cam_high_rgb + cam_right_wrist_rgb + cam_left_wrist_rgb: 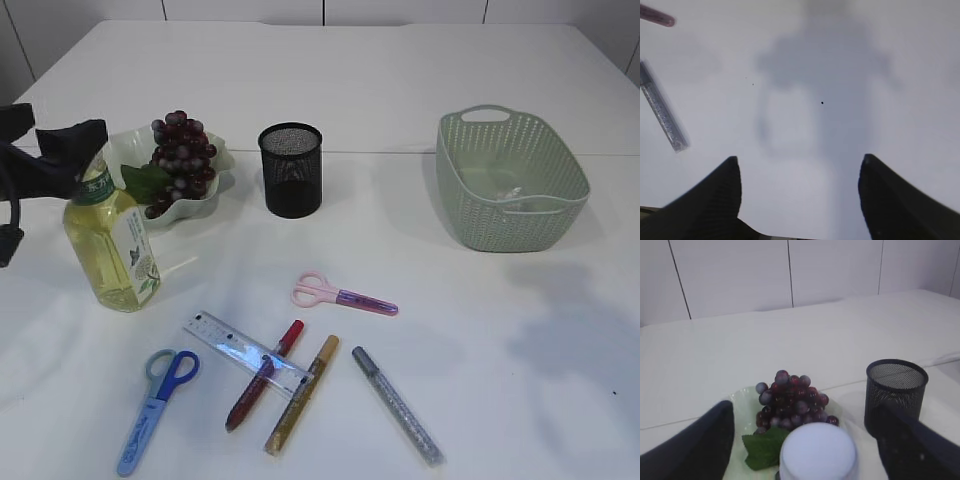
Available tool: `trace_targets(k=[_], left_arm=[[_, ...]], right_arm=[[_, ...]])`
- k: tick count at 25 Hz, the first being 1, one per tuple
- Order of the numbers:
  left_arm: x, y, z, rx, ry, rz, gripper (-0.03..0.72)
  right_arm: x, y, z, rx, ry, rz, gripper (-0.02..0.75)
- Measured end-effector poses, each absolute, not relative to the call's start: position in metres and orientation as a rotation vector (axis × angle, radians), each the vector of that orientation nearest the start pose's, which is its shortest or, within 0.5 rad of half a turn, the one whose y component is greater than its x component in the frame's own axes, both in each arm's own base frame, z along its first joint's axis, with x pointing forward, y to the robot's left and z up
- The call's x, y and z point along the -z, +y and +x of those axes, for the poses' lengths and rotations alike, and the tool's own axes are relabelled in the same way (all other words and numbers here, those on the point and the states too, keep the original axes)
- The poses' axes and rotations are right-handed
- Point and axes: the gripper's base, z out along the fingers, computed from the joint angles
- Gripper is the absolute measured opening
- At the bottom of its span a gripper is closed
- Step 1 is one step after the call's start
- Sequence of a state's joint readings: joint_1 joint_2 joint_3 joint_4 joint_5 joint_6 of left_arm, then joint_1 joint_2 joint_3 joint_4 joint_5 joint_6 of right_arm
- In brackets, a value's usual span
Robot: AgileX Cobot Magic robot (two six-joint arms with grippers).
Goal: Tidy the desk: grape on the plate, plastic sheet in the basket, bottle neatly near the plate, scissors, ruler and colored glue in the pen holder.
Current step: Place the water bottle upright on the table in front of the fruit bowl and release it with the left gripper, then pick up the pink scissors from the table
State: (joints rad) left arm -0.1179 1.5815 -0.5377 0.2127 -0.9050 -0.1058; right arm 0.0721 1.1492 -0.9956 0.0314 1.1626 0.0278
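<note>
Nearest the exterior camera lie the blue scissors (155,410), the ruler (245,353) and three glue pens (300,392), all loose on the table (500,350), with the pink scissors (343,295) a little further back. None is in the pen holder (291,169) yet. The grape (180,157) already sits on the plate (205,205), and something pale lies in the basket (508,180).

The bottle step looks to be in hand: the left gripper (70,155) is at the neck of the bottle (112,250), which stands upright just beside the plate. Its fingers are not yet clamped. The right gripper (800,200) hangs spread over bare table.

Next, I judge, the bottle needs setting neatly near the plate before the stationery.
</note>
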Motion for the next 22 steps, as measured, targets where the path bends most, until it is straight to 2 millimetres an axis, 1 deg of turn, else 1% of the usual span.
trace_targets(k=[3, 7, 9, 13, 15, 18, 20, 22], left_arm=[[-0.223, -0.046, 0.28, 0.194, 1.678, 0.225, 0.617], [-0.234, -0.04, 0.262, 0.18, 1.831, 0.162, 0.503], [-0.239, -0.036, 0.252, 0.161, 1.894, 0.142, 0.473], [-0.242, -0.028, 0.23, 0.102, 2.066, 0.1, 0.456], [-0.237, -0.025, 0.221, 0.083, 2.195, 0.049, 0.447], [-0.233, -0.022, 0.211, 0.08, 2.379, -0.033, 0.445], [-0.234, -0.022, 0.207, 0.082, 2.473, -0.071, 0.444], [-0.237, -0.022, 0.203, 0.077, 2.567, -0.064, 0.443]], right_arm=[[-0.316, 0.017, 0.201, -0.071, 2.801, -0.051, 0.565], [-0.316, 0.02, 0.201, -0.115, 2.801, -0.04, 0.565], [-0.316, 0.022, 0.201, -0.142, 2.801, -0.033, 0.565], [-0.316, 0.023, 0.201, -0.168, 2.8, -0.039, 0.565], [-0.317, 0.025, 0.201, -0.192, 2.799, -0.039, 0.565], [-0.317, 0.026, 0.2, -0.207, 2.798, -0.04, 0.565], [-0.317, 0.026, 0.2, -0.205, 2.801, -0.056, 0.565], [-0.317, 0.026, 0.2, -0.205, 2.803, -0.056, 0.565]])
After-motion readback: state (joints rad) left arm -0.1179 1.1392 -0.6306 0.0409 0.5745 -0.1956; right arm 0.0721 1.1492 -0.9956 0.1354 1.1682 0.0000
